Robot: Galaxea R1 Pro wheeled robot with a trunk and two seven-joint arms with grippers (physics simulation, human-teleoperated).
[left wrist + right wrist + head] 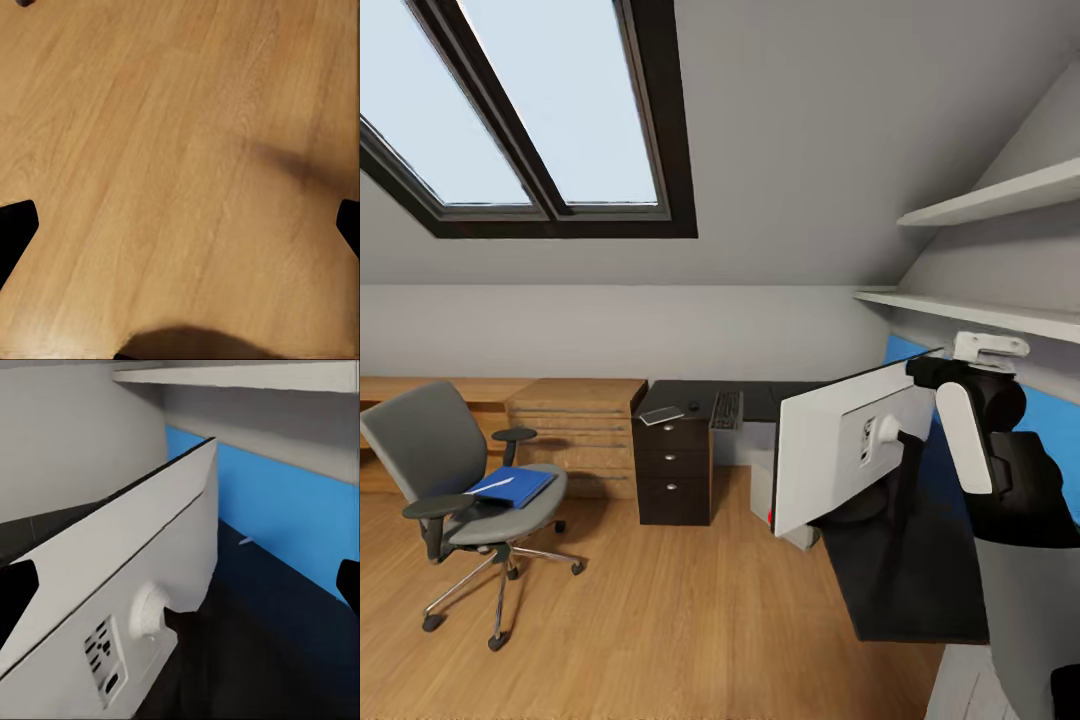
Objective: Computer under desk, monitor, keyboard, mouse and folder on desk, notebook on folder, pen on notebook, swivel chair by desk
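Swivel chair (445, 470): grey, on the wooden floor (660, 620) at the left of the head view, well apart from the dark desk; it faces roughly toward the desk.
Folder (512, 486): blue, lying flat on the chair's seat, with a thin white item on top of it, too small to identify.
Wooden dresser (580, 425): light wood, against the back wall between the chair and the desk's drawer unit.
Drawer unit (673, 470): dark, three drawers, under the left end of the desk.
Notebook (661, 414): a flat grey-white item on the desk's left end, above the drawers.
Mouse (693, 406): small and dark, on the desk just beside the keyboard.
Keyboard (727, 409): dark, lying on the desk (780, 395) between the mouse and the monitor.
Monitor (840, 450): white back turned toward the camera, standing tilted on the desk's near wing; its dark stand (196, 624) meets the round mount on the back.
Left gripper (180, 225): dark fingertips sit at the opposite edges of its wrist view, spread wide, with only floor between them.
Right gripper (180, 585): fingertips likewise spread wide, near the monitor's back and holding nothing.
Shelves (1000, 200): two white ones on the sloped right wall, above a blue wall panel (300, 517).
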